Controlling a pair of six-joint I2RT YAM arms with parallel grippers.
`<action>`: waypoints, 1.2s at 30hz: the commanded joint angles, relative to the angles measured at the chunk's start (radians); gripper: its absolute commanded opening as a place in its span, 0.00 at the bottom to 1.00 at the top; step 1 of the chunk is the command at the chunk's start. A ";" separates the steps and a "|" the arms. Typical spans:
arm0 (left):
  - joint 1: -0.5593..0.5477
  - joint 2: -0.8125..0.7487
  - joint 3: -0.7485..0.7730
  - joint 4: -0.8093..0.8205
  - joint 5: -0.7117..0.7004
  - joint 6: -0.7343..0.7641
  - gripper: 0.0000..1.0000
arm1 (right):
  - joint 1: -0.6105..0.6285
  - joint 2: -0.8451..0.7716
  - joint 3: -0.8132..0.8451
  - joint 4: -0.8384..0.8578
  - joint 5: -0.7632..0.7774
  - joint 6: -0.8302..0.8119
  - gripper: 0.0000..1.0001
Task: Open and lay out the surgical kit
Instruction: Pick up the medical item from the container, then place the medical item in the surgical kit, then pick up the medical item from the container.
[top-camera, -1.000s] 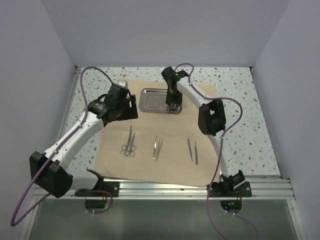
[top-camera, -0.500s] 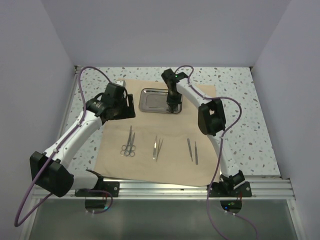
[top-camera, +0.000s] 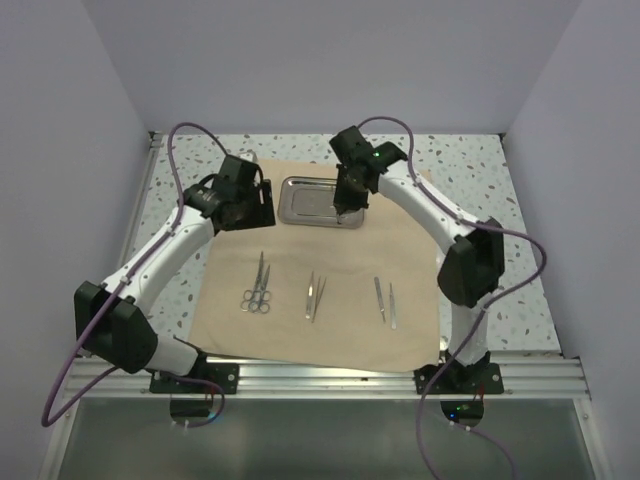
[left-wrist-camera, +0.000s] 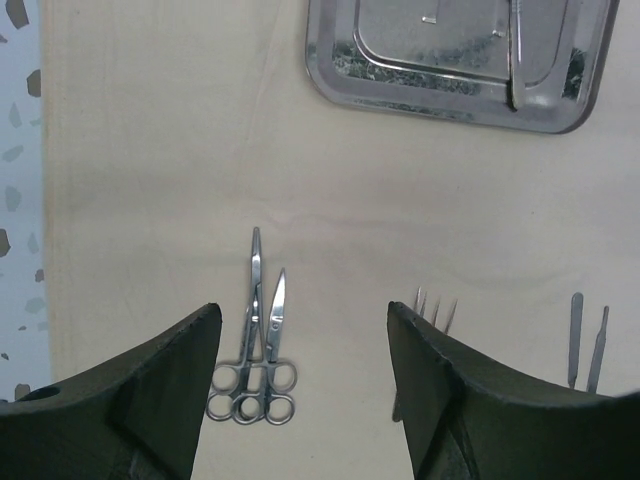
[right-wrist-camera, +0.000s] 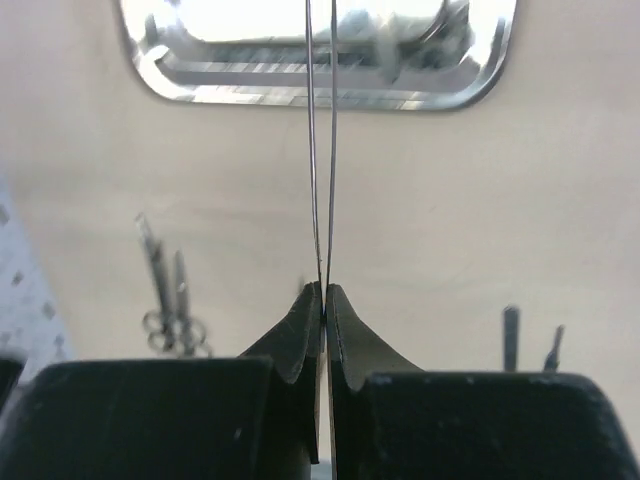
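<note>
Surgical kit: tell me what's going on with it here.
The cloth wrap is spread flat, with the steel tray at its far edge. The right gripper has its jaws shut on a thin two-pronged tool whose tips point over the tray. The left gripper hovers open and empty above the cloth's left side. Scissors, tweezers and two slim tools lie in a row nearer the front.

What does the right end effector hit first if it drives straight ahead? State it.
Probably the steel tray: the tweezers gripped in the right end effector point over its rim, so their tips would likely touch first. Depth is unclear.
</note>
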 joint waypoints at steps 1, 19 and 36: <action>0.013 0.028 0.099 0.011 -0.027 0.011 0.71 | 0.064 -0.190 -0.188 0.091 -0.148 0.090 0.00; 0.013 0.078 0.293 -0.108 -0.069 -0.098 0.70 | 0.314 -0.297 -0.677 0.375 -0.342 0.282 0.14; -0.053 0.346 0.391 0.004 0.000 -0.096 0.65 | 0.230 -0.548 -0.262 -0.105 0.106 0.082 0.77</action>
